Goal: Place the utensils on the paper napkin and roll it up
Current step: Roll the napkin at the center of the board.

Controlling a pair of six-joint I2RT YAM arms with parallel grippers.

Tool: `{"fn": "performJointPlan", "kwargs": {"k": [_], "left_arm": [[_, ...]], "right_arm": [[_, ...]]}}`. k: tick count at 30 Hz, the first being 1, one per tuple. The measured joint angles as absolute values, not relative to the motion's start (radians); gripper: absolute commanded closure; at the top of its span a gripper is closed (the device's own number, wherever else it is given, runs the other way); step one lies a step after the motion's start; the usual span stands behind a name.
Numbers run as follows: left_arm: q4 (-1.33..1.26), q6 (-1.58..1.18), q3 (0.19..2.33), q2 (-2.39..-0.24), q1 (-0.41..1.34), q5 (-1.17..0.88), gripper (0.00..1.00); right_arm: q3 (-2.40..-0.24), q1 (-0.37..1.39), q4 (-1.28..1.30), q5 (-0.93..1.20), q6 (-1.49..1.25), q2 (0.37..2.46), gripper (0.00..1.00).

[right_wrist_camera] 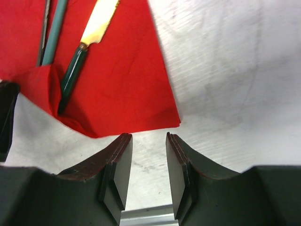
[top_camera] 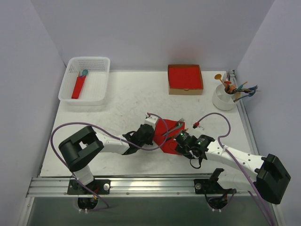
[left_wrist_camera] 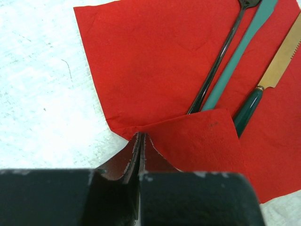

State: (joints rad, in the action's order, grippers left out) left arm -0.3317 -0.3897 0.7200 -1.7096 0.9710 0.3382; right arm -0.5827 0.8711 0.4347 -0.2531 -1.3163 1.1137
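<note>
The left fingers (left_wrist_camera: 128, 162) clamp shut on the folded corner of the paper napkin (left_wrist_camera: 150, 61), mid-frame over the utensils (left_wrist_camera: 220, 56), while the right fingers (right_wrist_camera: 117, 162) hang half-open, empty, beside its edge: a lopsided tug might tear it.

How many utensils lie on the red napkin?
3, side by side: a thin dark piece, a teal piece, a gold-bladed knife. A folded napkin corner hides their ends.
</note>
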Motion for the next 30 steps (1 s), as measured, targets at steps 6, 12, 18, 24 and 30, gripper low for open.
{"fn": "performJointPlan", "kwargs": {"k": [6,12,18,24,30], "left_arm": [[-0.342,-0.427,0.712,-1.708,0.997,0.371,0.96],[-0.341,-0.435,0.712,-1.708,1.006,0.385,0.96],[-0.34,-0.435,0.712,-1.708,1.011,0.39,0.96],[-0.34,-0.434,0.712,-1.708,1.015,0.393,0.96],[-0.339,-0.433,0.712,-1.708,1.018,0.397,0.96]], "right_arm": [[-0.556,0.805,0.434,-0.288,-1.316,1.142,0.64],[-0.508,0.759,0.396,-0.288,-1.297,1.163,0.65],[-0.496,0.758,0.364,-0.276,-1.288,1.178,0.66],[-0.49,0.758,0.347,-0.272,-1.294,1.176,0.67],[-0.49,0.788,0.348,-0.273,-1.325,1.176,0.68]]}}
